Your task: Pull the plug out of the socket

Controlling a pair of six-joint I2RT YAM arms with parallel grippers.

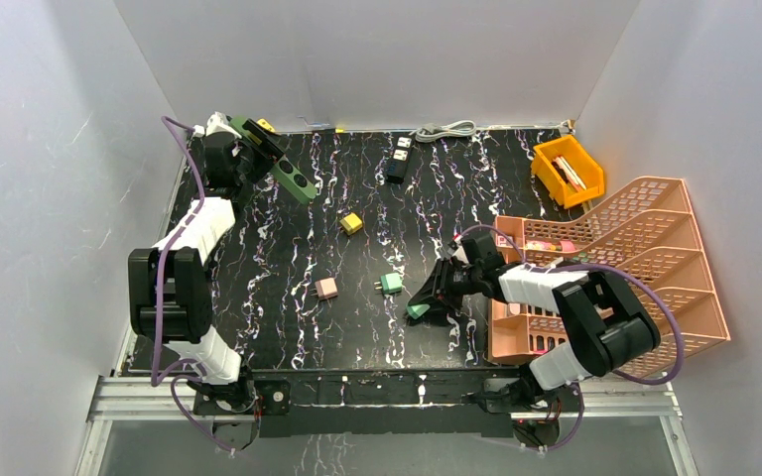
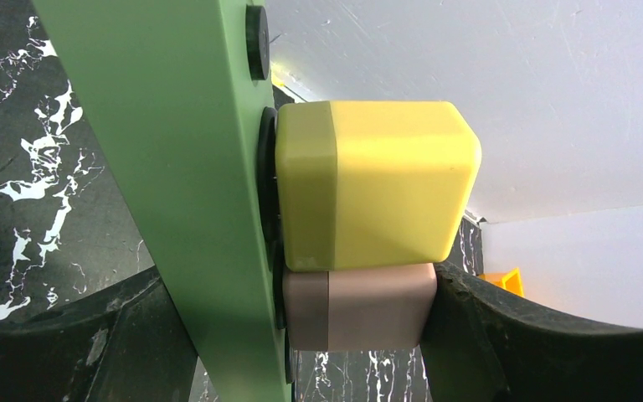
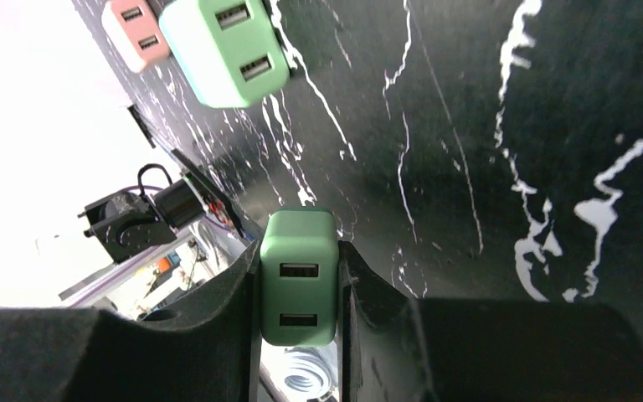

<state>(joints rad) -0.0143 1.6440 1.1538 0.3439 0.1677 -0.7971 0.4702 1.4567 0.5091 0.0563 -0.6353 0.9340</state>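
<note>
**Strip held up in the far-left corner, two plugs still seated**

The green power strip (image 2: 176,167) is at the far-left corner of the table, lifted and tilted. In my left wrist camera it runs as a broad slanted bar through the picture. A yellow plug (image 2: 377,180) sits in one of its sockets, and a pink plug (image 2: 360,306) sits in the socket just below, touching the yellow one's underside. The left gripper (image 1: 250,151) is clamped across the pair: one finger against the strip's back, the other pressed on the pink plug's outer end, so its jaws stand fairly wide.

On my right side, the right gripper (image 3: 299,306) is closed narrowly on a green held plug (image 3: 299,276), its two USB ports facing the camera, low over the table near its middle front.

Three more lie loose on the table: a yellow loose plug (image 1: 351,223), a pink loose plug (image 1: 326,289) and a mint loose plug (image 1: 391,284), the last two near each other and just left of the right gripper. A black power strip (image 1: 398,159) lies towards the far edge, with a grey coiled cord (image 1: 446,130) behind it.

The table (image 1: 288,248) is black with white marble veining. A yellow bin (image 1: 568,171) sits at its far-right corner, and a peach file rack (image 1: 645,248) sits along the right edge. White walls (image 1: 377,59) box it in on three sides.
</note>
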